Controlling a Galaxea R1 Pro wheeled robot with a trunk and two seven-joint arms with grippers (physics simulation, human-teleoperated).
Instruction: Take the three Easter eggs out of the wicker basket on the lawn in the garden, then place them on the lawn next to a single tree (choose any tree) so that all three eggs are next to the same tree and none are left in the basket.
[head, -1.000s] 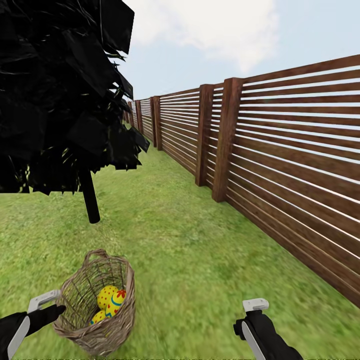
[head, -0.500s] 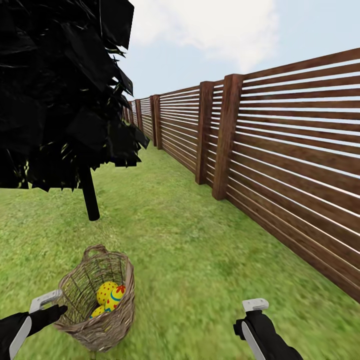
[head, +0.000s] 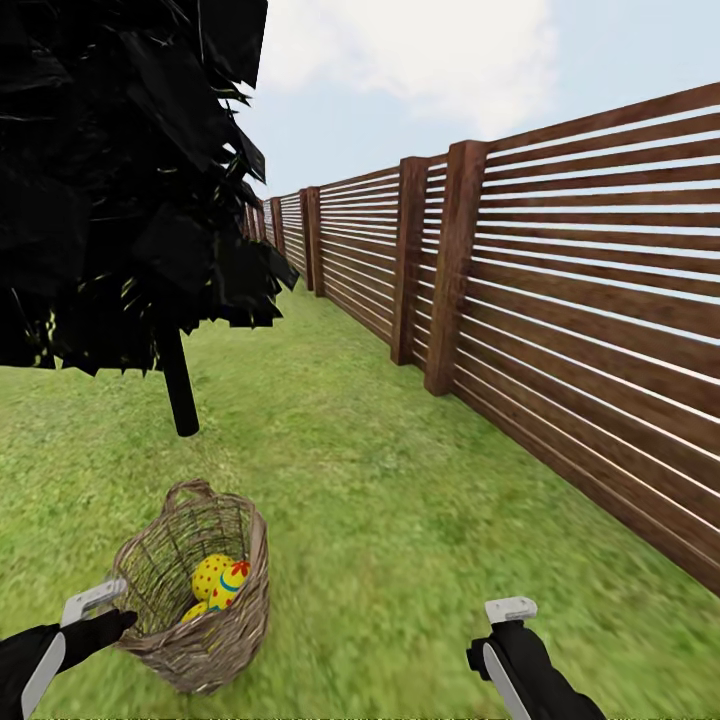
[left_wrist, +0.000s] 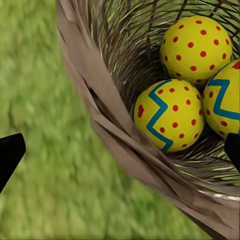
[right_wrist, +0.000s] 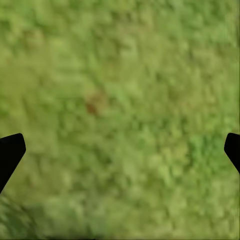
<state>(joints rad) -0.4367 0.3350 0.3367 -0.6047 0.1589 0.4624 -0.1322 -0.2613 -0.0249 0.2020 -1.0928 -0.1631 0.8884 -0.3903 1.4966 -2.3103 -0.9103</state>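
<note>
Left wrist view, three Easter eggs (left_wrist: 170, 114), yellow, red-dotted, teal zigzags

Both arms reach forward low in the head view, black-sleeved with white wrist housings. The left pincer (head: 105, 625) points inward toward the middle, its dark tip tapering to a point; from the left wrist camera its two black fingertips (left_wrist: 10, 155) stand wide apart at either edge. The right pincer (head: 510, 625) points down toward the grass, and its fingertips (right_wrist: 10, 152) are likewise spread far apart with nothing between them.
</note>
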